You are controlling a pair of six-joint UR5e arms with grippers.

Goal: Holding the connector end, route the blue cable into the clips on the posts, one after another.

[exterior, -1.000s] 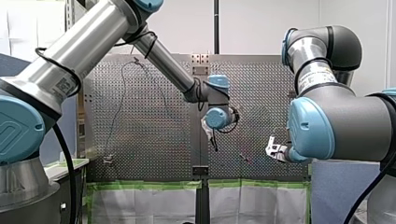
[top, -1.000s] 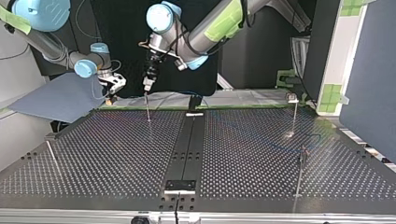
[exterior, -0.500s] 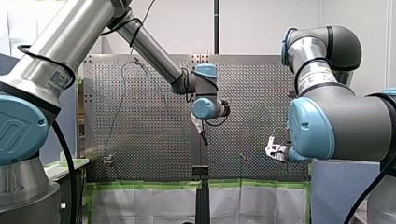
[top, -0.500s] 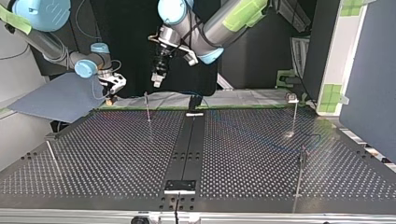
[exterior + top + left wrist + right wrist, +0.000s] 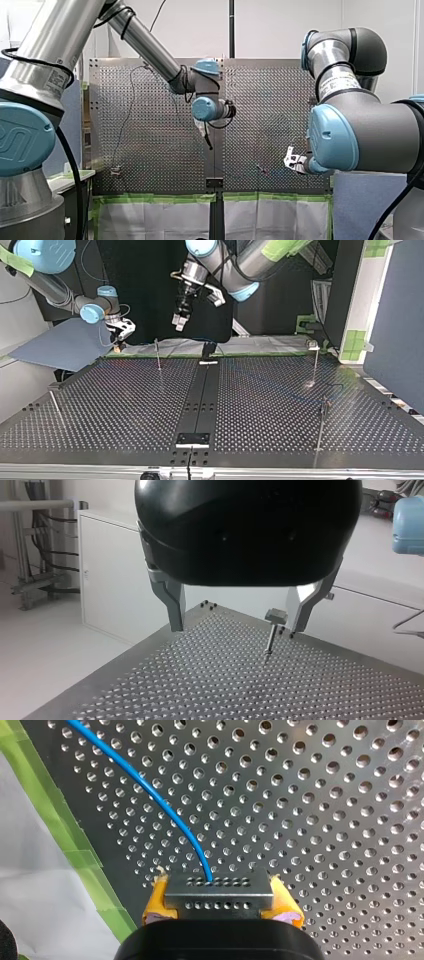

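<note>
— What is this place, a workshop?
— More a robotics lab, I'd say. Two robot arms (image 5: 345, 125) over a perforated metal table (image 5: 125, 405), with thin posts (image 5: 157, 354) standing on it.
— And around it?
— Green tape (image 5: 150, 198) along the edge, plain white walls (image 5: 280, 25), white cabinets (image 5: 115, 600) and loose cabling (image 5: 39, 520) in a corner.

In the top view my left arm (image 5: 242, 260) enters at one o'clock and bends at the wrist, so the black left gripper (image 5: 178, 325) hangs pointing to six o'clock. Its metal fingers (image 5: 172, 605) are spread wide with nothing between them. My right arm (image 5: 52, 287) enters at eleven o'clock. The right gripper (image 5: 120, 342) sits low at ten o'clock, yellow pads (image 5: 159, 900) clamped on the metal connector (image 5: 219, 892).
</note>
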